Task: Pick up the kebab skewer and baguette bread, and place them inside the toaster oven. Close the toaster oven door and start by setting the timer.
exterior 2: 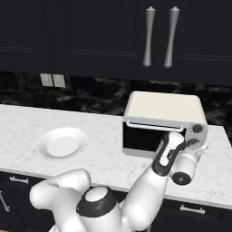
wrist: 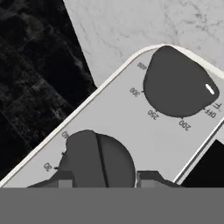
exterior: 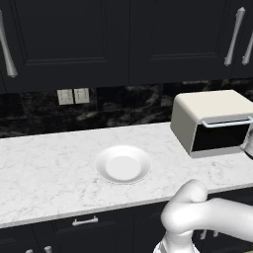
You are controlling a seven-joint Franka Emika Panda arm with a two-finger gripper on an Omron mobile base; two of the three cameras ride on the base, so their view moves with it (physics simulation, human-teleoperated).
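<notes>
The tool [wrist: 103,178] straddles the dark round timer knob [wrist: 97,159] of the boxy cream-white toaster oven [exterior 2: 163,108], lower frame, jaws half-open. Off-centre closure could slip, leaving the timer unset.

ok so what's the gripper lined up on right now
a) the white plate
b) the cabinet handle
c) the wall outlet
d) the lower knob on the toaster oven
d: in the hand view the gripper has a fingertip on either side of the lower knob on the toaster oven panel.

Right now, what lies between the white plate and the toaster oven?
Nothing: bare marble counter separates the plate from the toaster oven in both base views.
</notes>
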